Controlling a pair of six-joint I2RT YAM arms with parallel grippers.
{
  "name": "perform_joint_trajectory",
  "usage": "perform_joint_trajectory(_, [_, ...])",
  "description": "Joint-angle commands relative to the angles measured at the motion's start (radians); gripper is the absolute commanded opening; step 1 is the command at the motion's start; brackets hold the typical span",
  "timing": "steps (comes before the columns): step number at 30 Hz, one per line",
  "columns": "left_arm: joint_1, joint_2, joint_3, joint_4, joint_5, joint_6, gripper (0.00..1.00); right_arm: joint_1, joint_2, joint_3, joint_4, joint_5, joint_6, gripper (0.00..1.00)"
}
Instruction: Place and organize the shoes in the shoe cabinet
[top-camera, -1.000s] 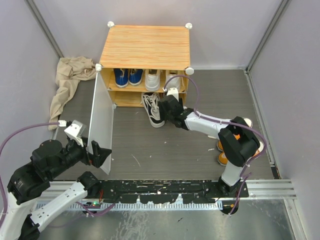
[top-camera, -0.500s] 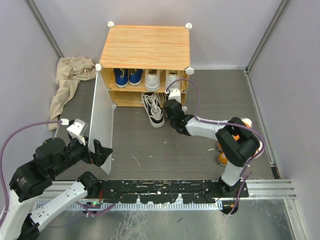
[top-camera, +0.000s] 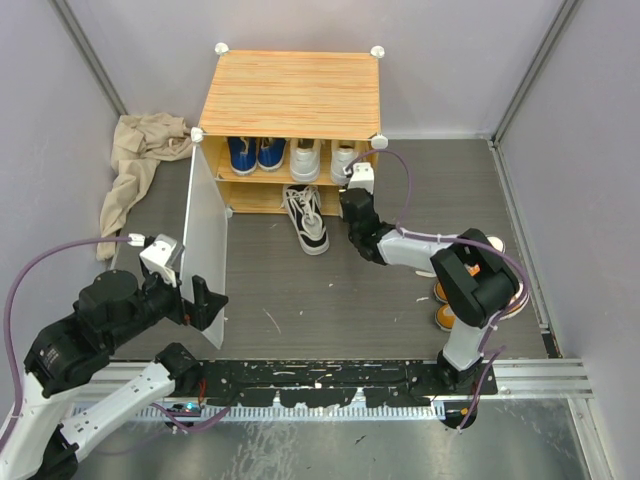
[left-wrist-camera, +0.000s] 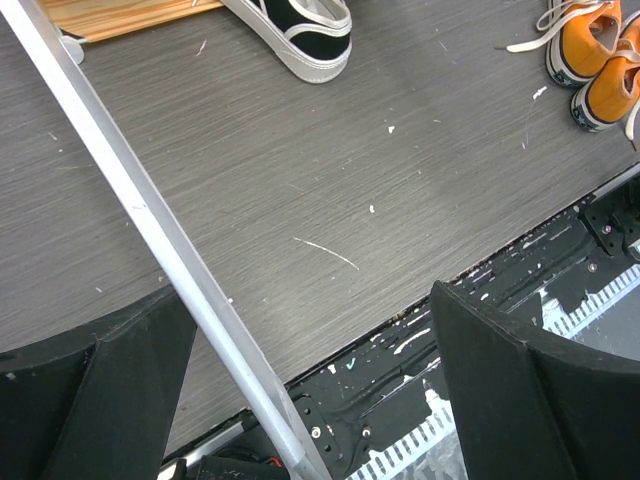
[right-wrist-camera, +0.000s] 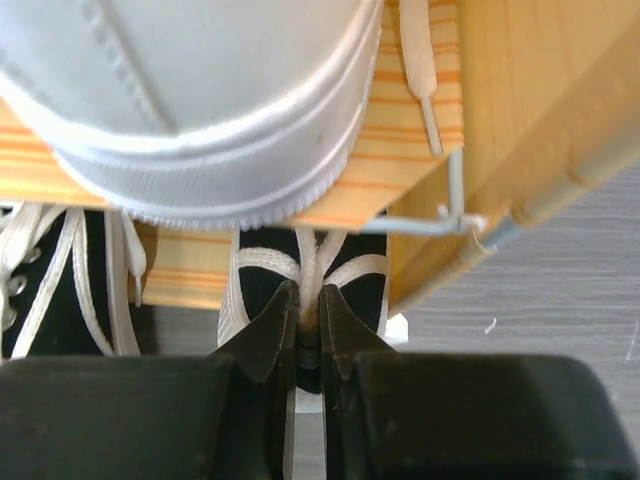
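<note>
Right claw (right-wrist-camera: 308, 297) moved in the last second: it had been spread wide out on the worktop (top-camera: 320, 310) beside the loose shoe, then went up to the right front of the shoe cabinet (top-camera: 290, 95) and clenched. Wrist view showed its jaws pinched almost together on a white lace of a black high-top (right-wrist-camera: 358, 290) sitting in the lower compartment, right under the shelf carrying the white sneakers (top-camera: 305, 158). Read: that shoe was already in its slot and was being squared up, not carried. Other black high-top (top-camera: 308, 220) hadn't budged, lay on the worktop just at the lower shelf's front edge, so the pair wasn't done. Blue sneakers (top-camera: 255, 153) sat on the upper shelf, left of the white ones. Orange sneakers (left-wrist-camera: 598, 62) were out by the right arm's base, well apart from the cabinet. Left claw (left-wrist-camera: 310, 300) was released, jaws wide, straddling the free edge of the door panel (top-camera: 203, 250), which stood swung open; couldn't tell if a finger touched it. Worktop was dark grey wood-grain with pale flecks, black rail (top-camera: 330, 375) along the near edge. Pale grey walls (top-camera: 590, 150) boxed it in on three sides; a beige cloth (top-camera: 135, 165) was heaped in the back-left corner
</note>
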Motion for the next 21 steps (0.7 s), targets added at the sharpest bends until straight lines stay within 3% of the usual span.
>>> perform_joint_trajectory(1, [-0.002,0.012,0.002,0.054,-0.015,-0.01,0.98,-0.037,0.05,0.091,0.178,-0.018,-0.035,0.01])
perform_joint_trajectory(13, [-0.002,0.034,-0.006,0.067,-0.016,-0.009,0.98,-0.077,0.179,0.168,0.213,-0.025,-0.052,0.05])
perform_joint_trajectory(21, [-0.002,0.042,-0.009,0.07,-0.018,0.001,0.98,-0.079,0.158,0.103,0.183,-0.074,0.018,0.52])
